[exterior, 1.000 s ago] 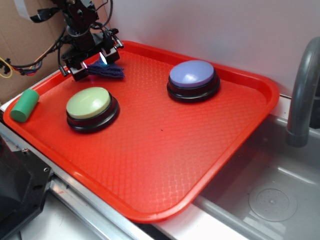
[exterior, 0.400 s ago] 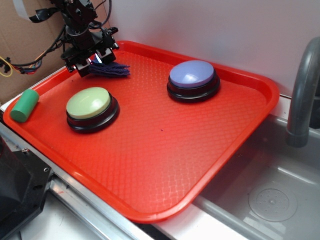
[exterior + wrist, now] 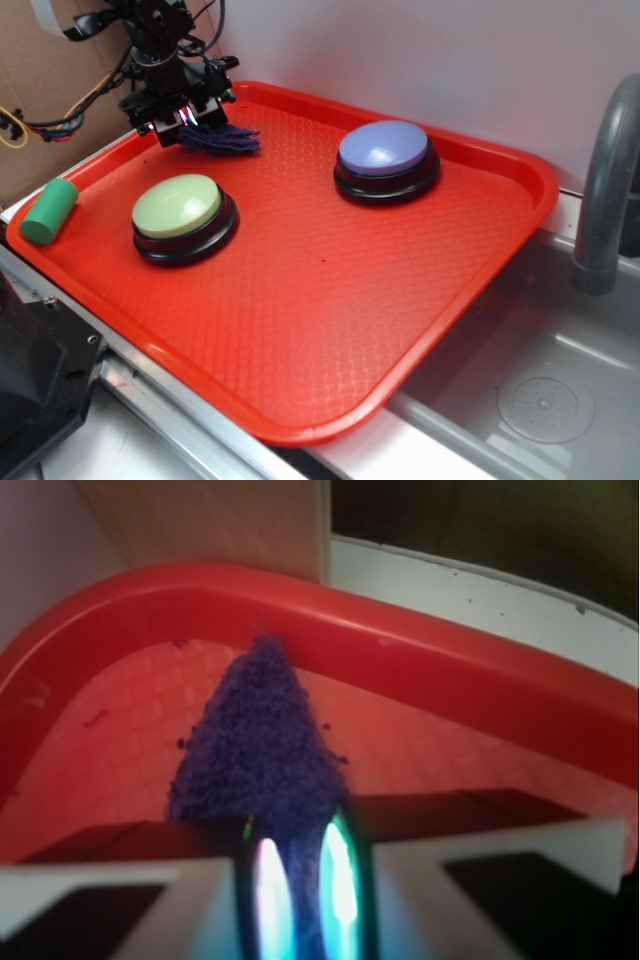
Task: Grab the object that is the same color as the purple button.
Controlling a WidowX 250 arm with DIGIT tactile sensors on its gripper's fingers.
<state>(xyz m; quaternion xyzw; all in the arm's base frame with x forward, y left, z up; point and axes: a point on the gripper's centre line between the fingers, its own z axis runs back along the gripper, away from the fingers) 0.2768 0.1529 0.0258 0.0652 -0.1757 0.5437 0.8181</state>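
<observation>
Since a second ago, the end effector [image 3: 188, 122] has risen slightly at the upper left, lifting the purple cloth scrap [image 3: 220, 139] with it. Its jaws are pinched nearly closed on the scrap's wide end [image 3: 262, 750]. Just below sits the green button [image 3: 180, 208]; the purple button [image 3: 384, 150] lies well right on the red tray [image 3: 330, 300].

Exterior view: even, diffuse lighting, sharp focus, soft shadows beneath both buttons, mild sheen on the red tray [image 3: 480, 260]. Wrist view: dimmer, close range, soft focus; tool [image 3: 300, 880] blurred, with bright cyan-white glare streaks at bottom centre.
</observation>
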